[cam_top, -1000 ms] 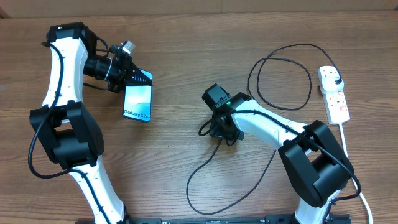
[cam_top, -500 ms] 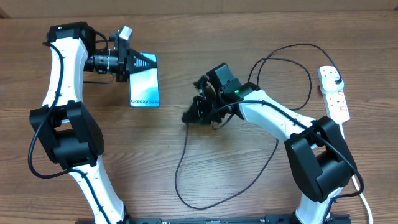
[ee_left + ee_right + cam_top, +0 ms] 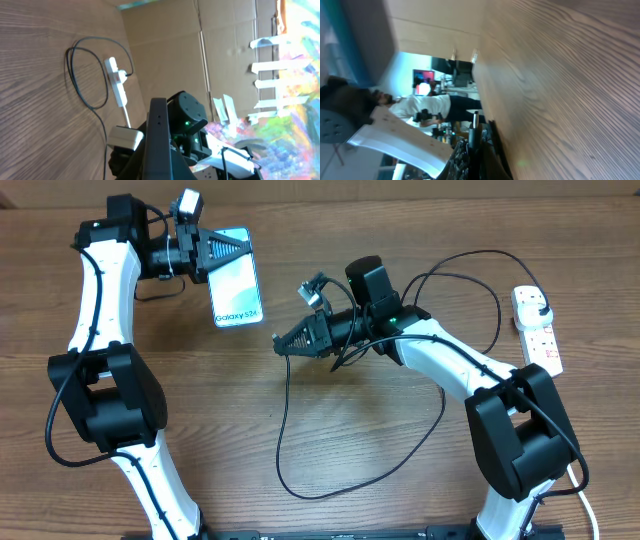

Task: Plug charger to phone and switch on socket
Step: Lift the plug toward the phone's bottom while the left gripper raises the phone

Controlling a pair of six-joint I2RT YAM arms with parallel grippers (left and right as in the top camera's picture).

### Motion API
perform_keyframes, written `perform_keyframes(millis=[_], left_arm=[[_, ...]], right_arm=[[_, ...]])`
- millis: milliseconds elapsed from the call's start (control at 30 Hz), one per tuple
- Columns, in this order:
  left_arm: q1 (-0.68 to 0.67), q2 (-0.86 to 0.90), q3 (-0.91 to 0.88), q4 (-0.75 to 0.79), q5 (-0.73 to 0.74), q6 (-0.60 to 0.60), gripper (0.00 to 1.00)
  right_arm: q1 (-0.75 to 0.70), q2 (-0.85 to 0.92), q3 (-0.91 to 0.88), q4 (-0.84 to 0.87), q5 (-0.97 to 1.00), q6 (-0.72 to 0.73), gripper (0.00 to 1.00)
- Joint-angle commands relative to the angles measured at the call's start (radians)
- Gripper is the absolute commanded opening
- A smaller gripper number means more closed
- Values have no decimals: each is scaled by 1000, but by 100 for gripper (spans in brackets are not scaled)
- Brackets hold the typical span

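on the wooden desk (image 3: 150,430) we see the left tool (image 3: 236,248) clamped on the top edge of the phone (image 3: 238,295), holding it at the far left with the screen facing up. the socket (image 3: 538,335) lies by the right edge of the desk. the charger (image 3: 283,440) is plugged into the socket's far end and its cable loops across the desk. the right tool (image 3: 285,343) is closed on the charger's small connector end. its tip is aimed at the phone, near the lower right corner but apart from it.
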Motion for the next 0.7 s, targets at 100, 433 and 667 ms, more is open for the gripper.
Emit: perform_keyframes(millis=[100,433,667], left_arm=[[0,0,18,230,-19,-360,4],[-2,0,18,546,-115,-649,4],[-8,0,18,880,-116,-928,4]], right_arm=[[-11,3,21,151,-74,172,4],[-11,3,21,528,-68,505,4],[-11,3,21,717,0,704,4]])
